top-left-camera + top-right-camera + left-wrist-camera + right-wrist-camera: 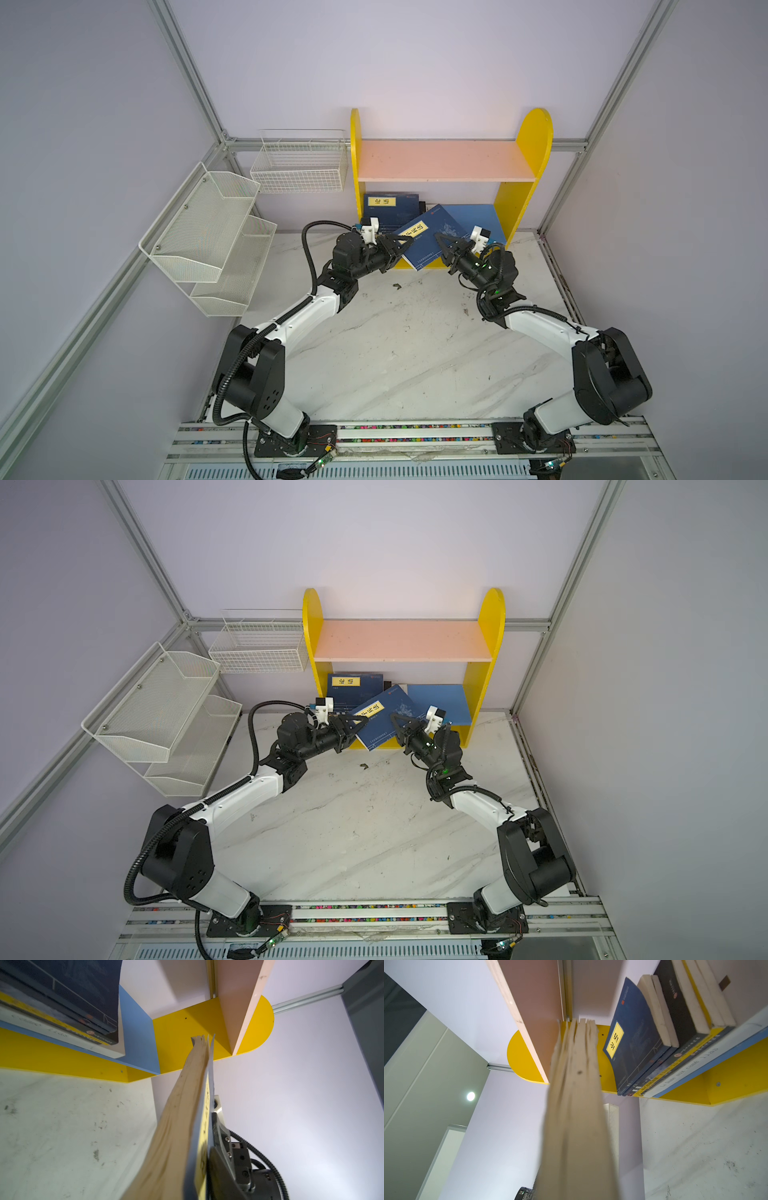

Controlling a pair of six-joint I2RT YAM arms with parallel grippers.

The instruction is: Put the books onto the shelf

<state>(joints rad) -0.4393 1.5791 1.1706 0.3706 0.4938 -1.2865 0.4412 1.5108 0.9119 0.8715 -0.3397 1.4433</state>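
Right gripper pinches one navy book (426, 245) by one edge, left gripper (402, 241) closing on the opposite edge, likely for steadiness. It hangs tilted at the near edge of the shelf (534, 137), by the blue lower board (478, 218), right of stacked books (390, 208).

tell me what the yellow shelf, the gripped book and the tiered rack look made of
Shelf: painted wood or fibreboard, matte; pale raw edge on the pink board.
Held book: paper, navy card cover, likely; fanned cream page edges.
Tiered rack: white-coated metal mesh, probably; fine perforation.
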